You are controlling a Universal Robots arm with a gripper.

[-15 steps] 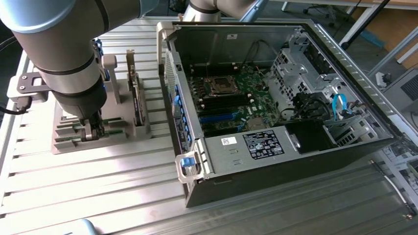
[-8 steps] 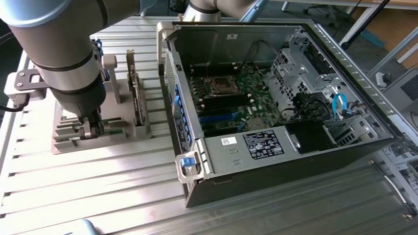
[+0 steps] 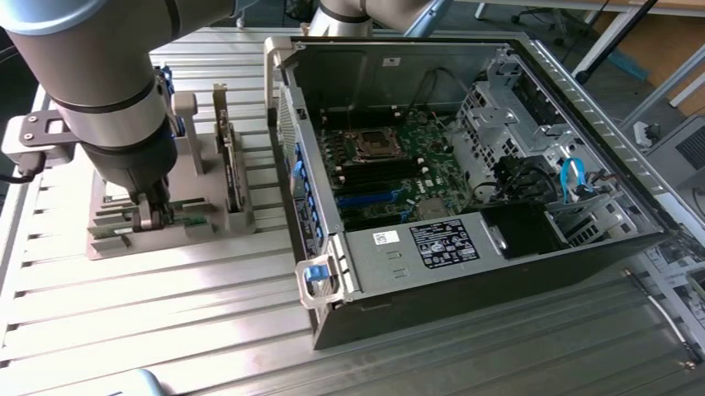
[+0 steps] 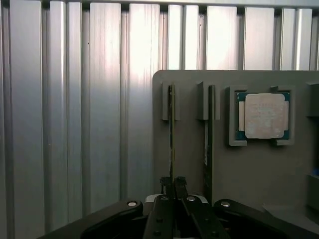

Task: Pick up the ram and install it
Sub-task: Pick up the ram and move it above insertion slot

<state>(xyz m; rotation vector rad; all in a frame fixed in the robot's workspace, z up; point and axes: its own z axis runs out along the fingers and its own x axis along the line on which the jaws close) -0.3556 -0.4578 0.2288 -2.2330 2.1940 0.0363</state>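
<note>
Slatted aluminium table (image 3: pixel 165 289), grey holder (image 3: pixel 226 221) at exterior view's left; gripper (image 4: pixel 173 181) fingers pinch ram (image 4: pixel 171 127) edge; off-centre hold could tilt it, jamming in slot

- A thick grey robot arm (image 3: pixel 105 99) reaches down at the exterior view's left. Its black gripper (image 3: pixel 152 221) sits low in a grey plastic parts holder (image 3: pixel 165 238), at a thin green ram stick (image 3: pixel 194 219).
- A dark expansion card (image 3: pixel 231 169) stands upright in the holder.
- An open metal computer case (image 3: pixel 441 272) lies on the slatted aluminium table (image 3: pixel 165 313), with its green motherboard (image 3: pixel 408 165) exposed.
</note>
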